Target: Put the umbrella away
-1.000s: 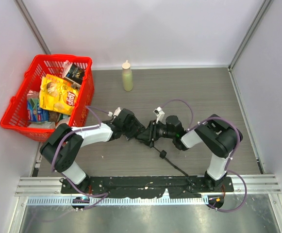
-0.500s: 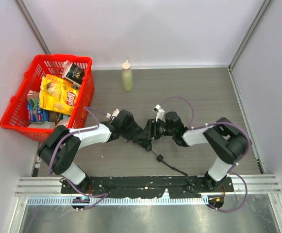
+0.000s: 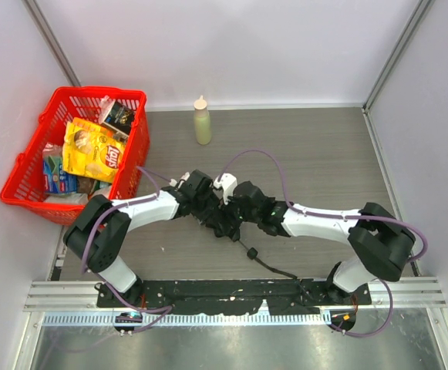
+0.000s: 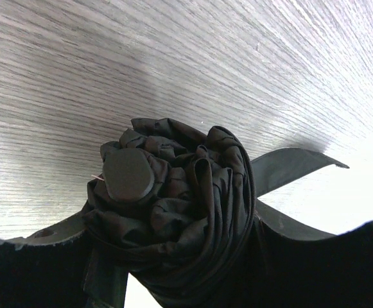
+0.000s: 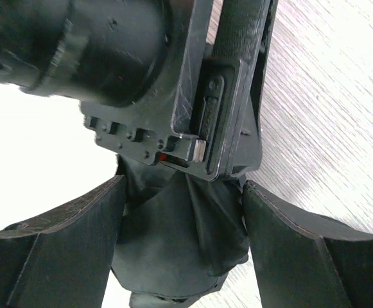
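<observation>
On the left gripper (image 4: 176, 204) the jaws clamped the bunched black fabric compact umbrella (image 4: 186, 186) at mid grey wood-grain worktop (image 4: 173, 58), probably steadying it. The right gripper (image 5: 181, 199) had its jaws spread around the folds, gripping nothing.

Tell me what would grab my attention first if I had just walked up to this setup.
Most striking are the two white-and-black robot arms, the left arm and the right arm, meeting in the middle over a crumpled black umbrella. Next comes the bright red basket at the far left, with a yellow chip bag lying on top. A pale bottle stands alone at the back.
</observation>
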